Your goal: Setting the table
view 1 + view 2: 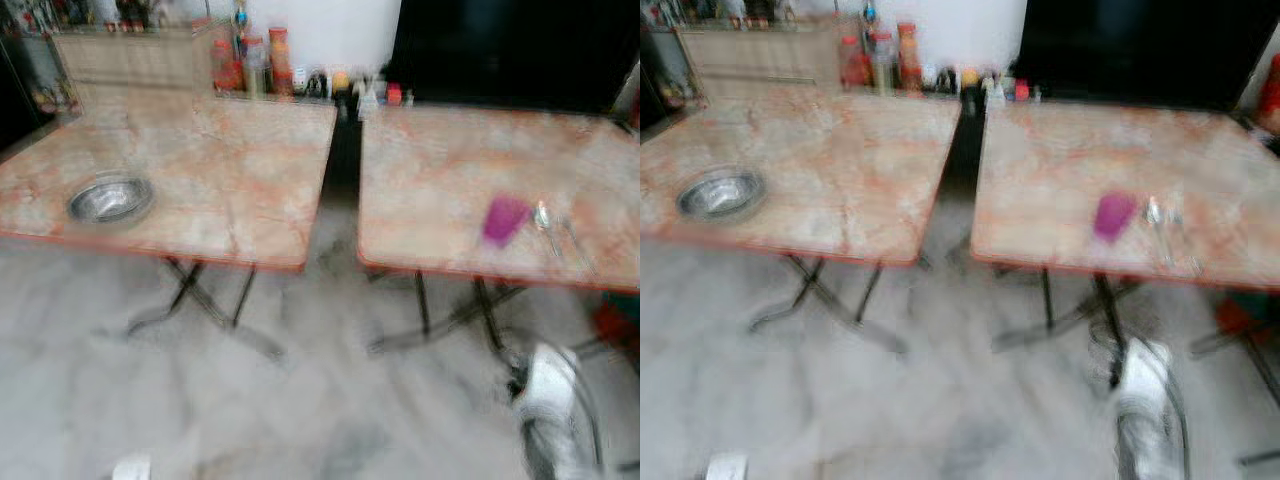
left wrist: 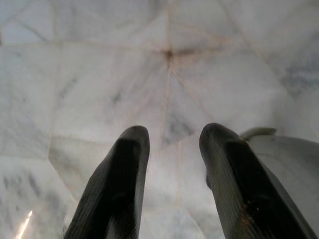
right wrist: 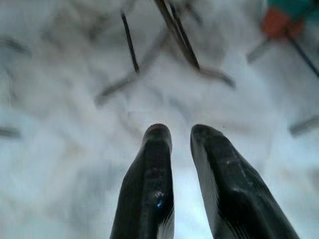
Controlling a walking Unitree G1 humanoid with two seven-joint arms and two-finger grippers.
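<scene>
Blurred walking view: both claws point(image 2: 169, 149) point(image 3: 179, 144) hang empty, slightly parted; steady before reaching the purple cup point(image 1: 505, 219) on the right table point(image 1: 450, 170).

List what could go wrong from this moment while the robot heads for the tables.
1. The purple cup and the spoon sit close to the right table's near edge; a bump could knock them off.
2. The head views are blurred, so judging a grasp now would be unreliable.
3. The right arm hangs low near the table legs and could snag.
</scene>
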